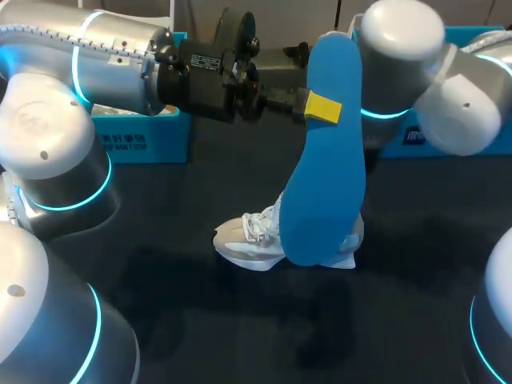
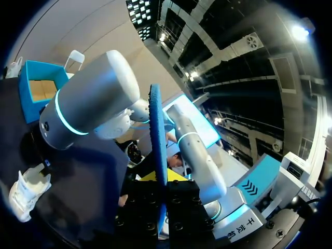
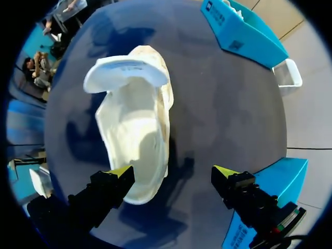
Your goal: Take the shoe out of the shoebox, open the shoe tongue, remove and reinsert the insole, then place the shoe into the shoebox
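While the left gripper [image 2: 161,180] pinches the long blue foam insole [image 1: 324,184] tight, standing tall in the frame's middle, the white lace-up shoe [image 1: 250,238] lies below on the dark table [image 1: 152,232]. Over the shoe, the right gripper [image 3: 173,174] gapes wide, holding nothing.

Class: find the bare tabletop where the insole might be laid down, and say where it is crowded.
Bare: the dark table on the robot's side of the shoe, and the strip between shoe and left blue box. Crowded: over the shoe, where the left gripper holds the insole upright and the open right gripper hangs.
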### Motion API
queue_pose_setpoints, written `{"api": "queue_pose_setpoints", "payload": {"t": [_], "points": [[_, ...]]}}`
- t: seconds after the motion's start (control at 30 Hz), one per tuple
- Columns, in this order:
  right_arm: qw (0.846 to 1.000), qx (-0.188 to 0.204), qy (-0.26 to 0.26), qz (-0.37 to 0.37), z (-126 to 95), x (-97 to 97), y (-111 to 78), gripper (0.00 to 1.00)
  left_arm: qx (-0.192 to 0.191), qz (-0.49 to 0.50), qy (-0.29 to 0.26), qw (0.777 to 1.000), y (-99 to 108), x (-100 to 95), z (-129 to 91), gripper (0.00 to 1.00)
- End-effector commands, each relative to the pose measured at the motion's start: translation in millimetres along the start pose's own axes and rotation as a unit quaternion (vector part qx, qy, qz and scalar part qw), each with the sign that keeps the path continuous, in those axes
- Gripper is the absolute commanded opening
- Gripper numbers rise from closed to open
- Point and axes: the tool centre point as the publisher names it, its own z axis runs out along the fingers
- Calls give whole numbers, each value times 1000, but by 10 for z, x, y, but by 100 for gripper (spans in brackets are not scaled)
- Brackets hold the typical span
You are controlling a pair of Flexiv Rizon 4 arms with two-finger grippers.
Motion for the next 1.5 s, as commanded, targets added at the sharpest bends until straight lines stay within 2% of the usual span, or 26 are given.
{"api": "queue_pose_setpoints", "payload": {"t": [0.03, 0.37, 0.43, 0.47, 0.57, 0.73, 0.87, 0.93, 0.97, 1.03, 1.33, 1.5], "points": [[1000, 4, 3, 1, 253, -66, 124, 100, -1, 0, 0, 1000, -11, 0, 7, 0], [1000, -6, 24, -13, 546, -76, 280, 100, -1, 0, 0, 1000, -11, 0, 7, 0], [1000, -9, 26, -12, 585, -73, 303, 78, -1, 0, 0, 1000, -11, 0, 7, 0], [1000, -9, 27, -12, 602, -74, 318, 73, -1, 0, 0, 1000, -11, 0, 7, 0], [999, -13, 31, -14, 640, -66, 348, 74, -1, 0, 0, 1000, -11, 0, 7, 0], [999, -15, 40, -13, 682, -16, 376, 56, -1, 0, 0, 1000, -11, 0, 7, 0], [999, -15, 44, -11, 677, 27, 372, 47, -1, 0, 0, 1000, -11, 0, 7, 0], [999, -16, 47, -12, 676, 35, 373, 39, -1, 0, 0, 1000, -11, 0, 7, 0], [998, -14, 53, -14, 678, 41, 374, 28, -1, 0, 0, 1000, -11, 0, 7, 0], [998, -14, 54, -15, 679, 44, 379, 0, -1, 0, 0, 1000, -11, 0, 7, 0], [997, -16, 75, 3, 574, 81, 358, 0, -1, 0, 0, 1000, -11, 0, 7, 0], [993, -31, 99, 55, 444, 147, 346, 0, -1, 0, 0, 1000, -11, 0, 7, 0]]}}
